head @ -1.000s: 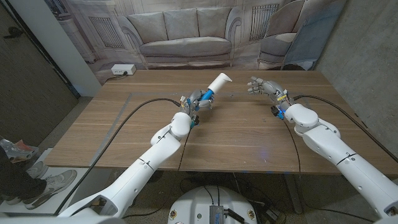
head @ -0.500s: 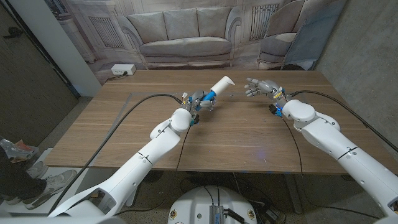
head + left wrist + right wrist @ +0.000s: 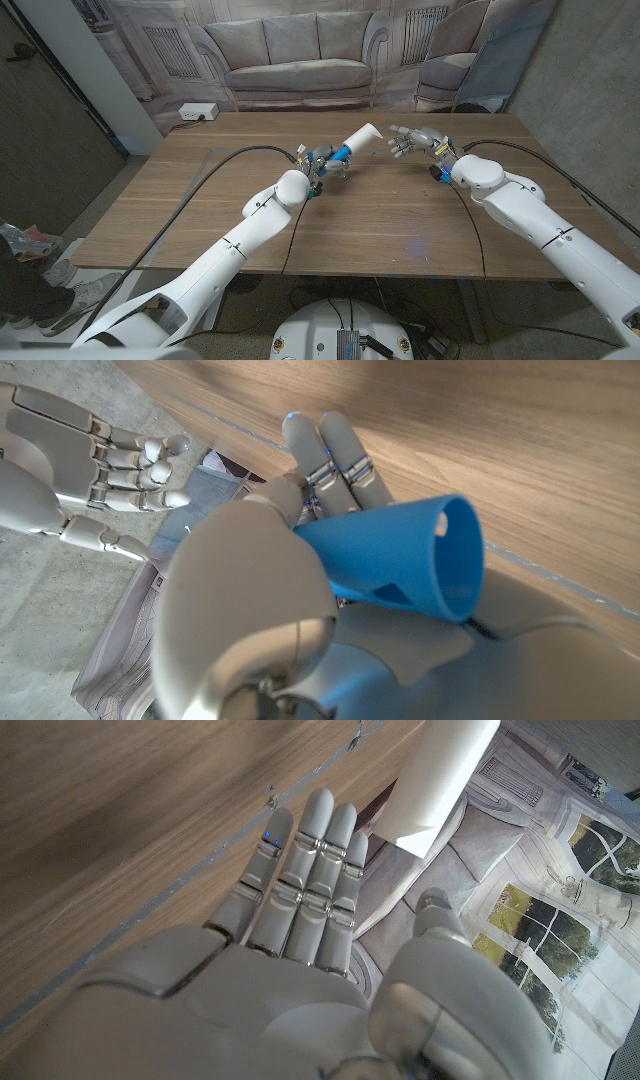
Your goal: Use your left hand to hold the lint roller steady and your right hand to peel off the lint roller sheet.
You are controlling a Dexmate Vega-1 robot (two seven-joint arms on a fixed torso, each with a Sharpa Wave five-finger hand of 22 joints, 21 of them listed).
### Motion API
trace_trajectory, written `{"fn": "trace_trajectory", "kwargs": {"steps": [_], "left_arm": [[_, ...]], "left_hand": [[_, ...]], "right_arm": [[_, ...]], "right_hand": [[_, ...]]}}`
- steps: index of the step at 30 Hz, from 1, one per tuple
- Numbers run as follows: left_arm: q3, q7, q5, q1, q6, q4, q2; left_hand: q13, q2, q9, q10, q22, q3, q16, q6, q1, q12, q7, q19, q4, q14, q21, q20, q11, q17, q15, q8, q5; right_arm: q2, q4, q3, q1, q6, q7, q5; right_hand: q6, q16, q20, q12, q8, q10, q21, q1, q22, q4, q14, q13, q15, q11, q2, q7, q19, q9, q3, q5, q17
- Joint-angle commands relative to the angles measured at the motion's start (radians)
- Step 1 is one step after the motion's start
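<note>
Over the far middle of the wooden tabletop [image 3: 380, 215], the left hand [image 3: 322, 160] grips a lint roller [image 3: 357, 138] by its blue handle, white roll angled up to the right. Just right of its tip, the right hand [image 3: 415, 140] hovers with fingers spread, holding nothing.

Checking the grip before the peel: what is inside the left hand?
The left hand holds the lint roller by its blue handle; the white roll sticks out toward the right hand. Where the palm touches the handle is covered.

Left robot hand [image 3: 322, 160] is closed in a grip; right robot hand [image 3: 415, 140] hovers, fingers apart.
</note>
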Motion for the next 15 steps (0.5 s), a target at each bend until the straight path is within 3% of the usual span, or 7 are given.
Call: {"fn": "trace_trajectory", "kwargs": {"steps": [1, 5, 15], "left_arm": [[0.012, -0.016, 0.003, -0.015, 0.002, 0.016, -0.003], [0.016, -0.025, 0.006, -0.020, 0.011, 0.016, -0.002], [0.021, -0.032, 0.001, -0.024, -0.008, 0.029, -0.006]], "left_hand": [[0.002, 0.003, 0.002, 0.051, 0.001, 0.002, -0.003, 0.010, 0.003, 0.000, 0.000, -0.007, -0.001, -0.001, 0.007, -0.033, -0.046, 0.006, 0.000, -0.002, -0.001], [0.004, 0.002, 0.003, 0.053, 0.000, 0.002, -0.003, 0.011, 0.003, 0.000, 0.000, -0.008, -0.001, -0.001, 0.011, -0.032, -0.048, 0.009, 0.000, -0.002, -0.001], [0.005, 0.002, 0.006, 0.053, -0.002, 0.004, -0.004, 0.011, 0.003, -0.003, 0.004, -0.012, -0.002, 0.001, 0.019, -0.032, -0.043, 0.016, 0.000, -0.003, -0.001]], "right_arm": [[0.020, 0.023, 0.004, 0.019, -0.019, 0.057, 0.060], [0.011, 0.023, -0.005, 0.034, -0.036, 0.079, 0.060], [0.028, 0.053, -0.018, 0.053, -0.026, 0.111, 0.067]], "right_hand": [[-0.003, 0.009, -0.002, 0.007, 0.003, -0.007, 0.015, 0.044, 0.012, -0.016, -0.005, 0.009, -0.014, -0.011, -0.010, -0.008, -0.001, 0.003, 0.003, 0.016, 0.005], [-0.022, 0.010, -0.003, 0.002, -0.004, -0.023, 0.028, 0.090, 0.024, -0.018, -0.034, 0.018, -0.021, -0.018, -0.010, -0.015, -0.007, 0.002, 0.007, 0.024, 0.007], [-0.032, 0.018, -0.003, -0.001, -0.009, -0.034, 0.042, 0.111, 0.037, -0.001, -0.047, 0.028, -0.017, -0.015, 0.008, -0.013, -0.017, 0.001, 0.007, 0.027, 0.011]]}}
